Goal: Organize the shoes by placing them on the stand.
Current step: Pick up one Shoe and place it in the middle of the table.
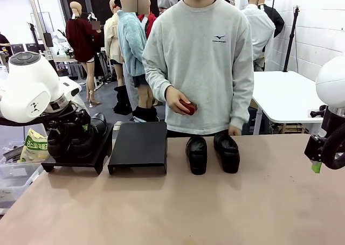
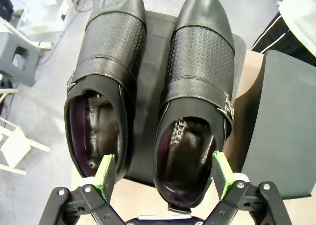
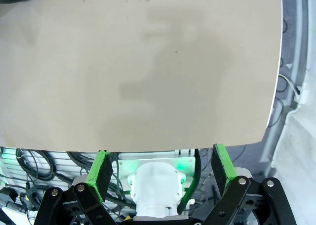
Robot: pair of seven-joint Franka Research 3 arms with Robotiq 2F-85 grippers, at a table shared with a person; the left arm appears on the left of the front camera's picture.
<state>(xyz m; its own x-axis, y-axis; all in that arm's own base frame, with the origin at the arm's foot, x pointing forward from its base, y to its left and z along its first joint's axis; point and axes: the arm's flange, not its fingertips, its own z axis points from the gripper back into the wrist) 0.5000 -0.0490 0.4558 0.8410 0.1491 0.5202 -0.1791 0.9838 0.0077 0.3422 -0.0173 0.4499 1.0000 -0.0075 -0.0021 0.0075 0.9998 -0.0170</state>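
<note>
Two black shoes (image 2: 200, 76) (image 2: 106, 71) sit side by side on the left stand (image 1: 75, 160), toes pointing away in the left wrist view. My left gripper (image 2: 164, 171) hovers open over their heels, its green pads (image 2: 105, 169) straddling the heel of the right-hand shoe without touching it. In the front view my left gripper (image 1: 73, 140) is low over that stand. The second stand (image 1: 138, 144) beside it is bare. Two more shoes (image 1: 197, 154) (image 1: 227, 152) rest on the table before the person. My right gripper (image 3: 162, 170) hangs open above the table's edge, holding nothing; it appears at the far right (image 1: 325, 154).
The person stands at the far side holding a small red-brown object (image 1: 187, 107) in one hand; the other hand rests by the right-hand shoe. The tan table (image 1: 215, 212) is bare across its near half. A clear bin (image 1: 16, 175) stands off the left edge.
</note>
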